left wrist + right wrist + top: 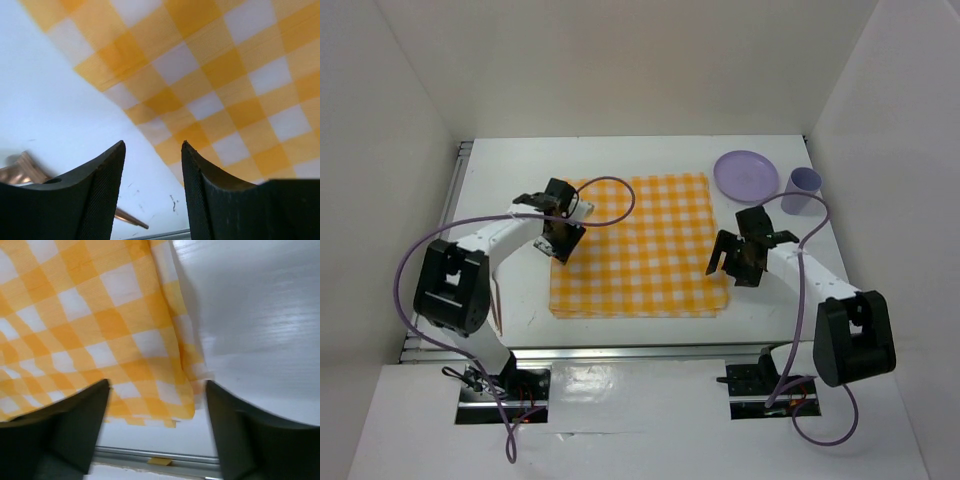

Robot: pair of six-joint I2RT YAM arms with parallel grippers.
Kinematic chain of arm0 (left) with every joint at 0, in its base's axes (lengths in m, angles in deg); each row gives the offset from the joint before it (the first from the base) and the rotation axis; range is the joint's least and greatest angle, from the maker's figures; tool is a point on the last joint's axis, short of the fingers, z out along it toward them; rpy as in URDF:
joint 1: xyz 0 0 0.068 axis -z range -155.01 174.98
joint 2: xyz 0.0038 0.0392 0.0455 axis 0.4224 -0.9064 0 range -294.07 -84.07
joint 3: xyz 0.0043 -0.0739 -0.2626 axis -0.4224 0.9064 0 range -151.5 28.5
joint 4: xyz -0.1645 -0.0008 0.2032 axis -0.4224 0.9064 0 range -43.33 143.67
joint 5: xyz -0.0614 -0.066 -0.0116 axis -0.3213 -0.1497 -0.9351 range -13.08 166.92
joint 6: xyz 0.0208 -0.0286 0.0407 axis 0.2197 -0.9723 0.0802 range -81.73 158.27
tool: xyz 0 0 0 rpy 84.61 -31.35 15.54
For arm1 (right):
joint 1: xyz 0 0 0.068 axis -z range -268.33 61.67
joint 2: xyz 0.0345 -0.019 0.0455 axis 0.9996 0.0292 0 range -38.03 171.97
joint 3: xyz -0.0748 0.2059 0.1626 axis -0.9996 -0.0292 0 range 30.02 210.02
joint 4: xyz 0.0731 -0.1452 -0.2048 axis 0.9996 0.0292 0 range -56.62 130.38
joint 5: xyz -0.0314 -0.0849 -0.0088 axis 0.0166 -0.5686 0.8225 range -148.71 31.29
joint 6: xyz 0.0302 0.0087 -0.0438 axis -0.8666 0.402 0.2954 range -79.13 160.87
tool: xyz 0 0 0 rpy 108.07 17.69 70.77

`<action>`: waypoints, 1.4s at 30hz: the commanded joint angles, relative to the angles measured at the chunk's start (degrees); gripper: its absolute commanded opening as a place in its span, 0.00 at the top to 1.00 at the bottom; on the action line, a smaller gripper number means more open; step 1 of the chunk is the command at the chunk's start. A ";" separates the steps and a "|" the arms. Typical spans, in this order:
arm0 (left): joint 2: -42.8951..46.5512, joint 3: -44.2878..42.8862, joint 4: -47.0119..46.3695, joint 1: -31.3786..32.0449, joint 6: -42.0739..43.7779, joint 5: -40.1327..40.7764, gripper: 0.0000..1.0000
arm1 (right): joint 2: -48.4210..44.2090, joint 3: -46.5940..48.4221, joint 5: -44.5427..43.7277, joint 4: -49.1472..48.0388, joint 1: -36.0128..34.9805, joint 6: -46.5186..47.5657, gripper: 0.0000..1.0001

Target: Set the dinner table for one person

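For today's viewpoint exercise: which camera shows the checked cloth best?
The top external view: the whole checked cloth is visible. The left wrist view shows only one edge, the right wrist view only a rumpled corner.

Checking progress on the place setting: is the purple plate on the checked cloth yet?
No, the purple plate sits on the bare white table past the cloth's far right corner, next to the cup.

Cloth (640, 250) on dinner table (510, 175); plate (746, 174), cup (801, 190) far right.
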 commanded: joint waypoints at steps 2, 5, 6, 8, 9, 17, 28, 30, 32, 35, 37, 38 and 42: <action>11.19 -7.36 3.64 -0.68 -0.31 2.61 0.41 | -5.23 8.34 -6.25 7.09 -0.40 2.46 0.04; 15.76 -7.90 5.57 -3.31 -1.72 7.09 0.32 | -7.86 12.65 -8.02 10.17 -1.10 3.96 0.00; 16.47 -7.03 6.28 -4.54 -2.41 7.11 0.32 | -8.48 13.54 -8.02 10.70 -1.80 4.56 0.00; 17.96 -4.04 7.60 -8.41 -2.94 7.02 0.32 | -9.54 15.82 -8.02 11.50 -2.69 5.27 0.00; 19.80 -2.72 8.30 -9.81 -2.95 7.02 0.32 | -10.15 16.62 -8.02 12.19 -3.56 5.97 0.00; 27.81 3.18 9.45 -18.87 -2.33 6.40 0.32 | -8.93 26.90 -10.20 17.65 -4.09 7.64 0.00; 27.29 1.51 10.15 -18.88 -2.86 1.04 0.34 | 8.29 35.44 -9.33 7.92 -0.67 1.96 0.08; 26.67 1.51 10.15 -18.88 -2.86 0.25 0.34 | 9.53 34.13 -9.09 0.62 2.04 -3.57 0.16; 26.67 2.03 10.15 -18.88 -2.33 0.25 0.34 | 10.24 30.01 -8.46 -4.82 3.90 -15.60 0.23; 26.67 3.26 8.92 -18.88 -1.72 0.25 0.34 | 10.85 23.78 -14.33 -10.82 5.05 -36.16 0.24; 26.67 3.79 8.92 -18.88 -1.72 -0.27 0.34 | 13.21 21.30 -16.01 -15.71 6.36 -46.87 0.27; 26.67 3.79 8.92 -18.88 -1.72 -1.06 0.34 | 14.44 20.59 -16.02 -17.14 6.89 -49.54 0.29; 25.62 4.32 7.86 -18.88 -1.72 -1.77 0.34 | 24.54 25.67 -12.86 -17.16 8.48 -56.77 0.29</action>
